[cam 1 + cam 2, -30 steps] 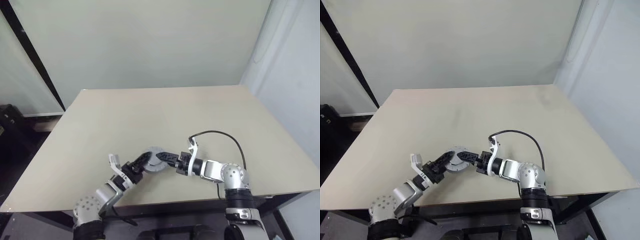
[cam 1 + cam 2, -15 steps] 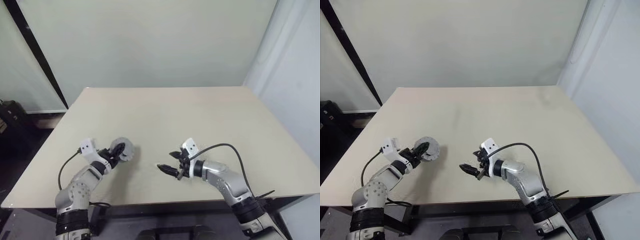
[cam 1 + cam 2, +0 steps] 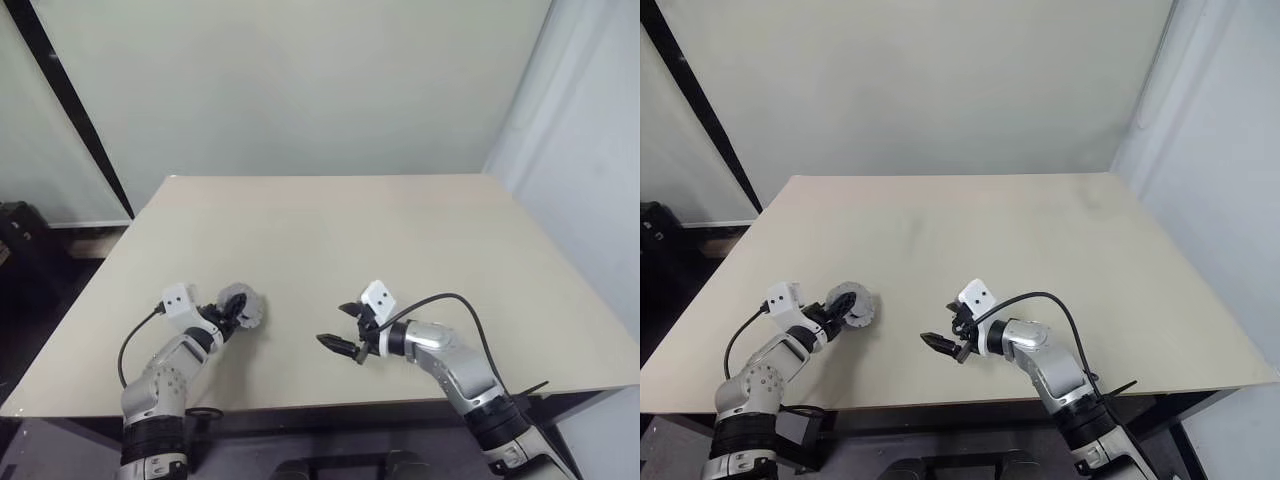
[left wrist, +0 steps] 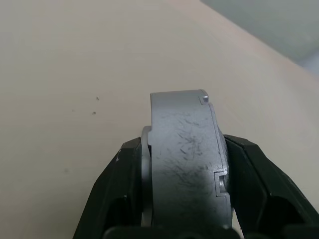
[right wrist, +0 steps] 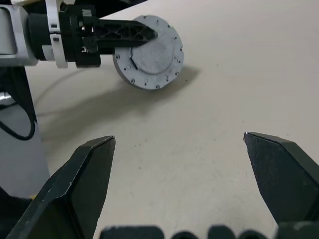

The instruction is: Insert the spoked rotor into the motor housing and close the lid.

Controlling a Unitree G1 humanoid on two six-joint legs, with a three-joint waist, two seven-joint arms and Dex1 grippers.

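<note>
A broad tabletop (image 3: 400, 230) with a smooth, matte beige surface and squared edges carries the scene, backed by a plain pale wall. At its near left part, the left end effector (image 3: 232, 313) is clamped on a round grey metal assembly, the motor housing (image 3: 243, 308) with its lid on, gripping it across its thickness so that the disc stands on edge rather than lying flat. In the left wrist view the two black fingers (image 4: 117, 189) press against either face of this part (image 4: 184, 159), whose rim is a wide, dull grey band marked with fine dark scratches and small stepped notches along one edge. From the right wrist view the same part (image 5: 149, 55) shows a flat circular face, speckled grey, with a ring of small dark screw holes near its circumference and one short dark line running in from the edge; a black latticed finger (image 5: 122, 32) of the left end effector lies across that face, and the lower rim sits at or just above the tabletop, casting a soft shadow. Whether it actually touches the surface cannot be told. The right end effector (image 3: 345, 330) hangs well apart from the housing, near the middle of the front edge, with its two black, wedge-shaped fingers (image 5: 84, 179) spread wide and holding nothing. A black cable (image 3: 460, 310) loops from its wrist in a smooth arc.
</note>
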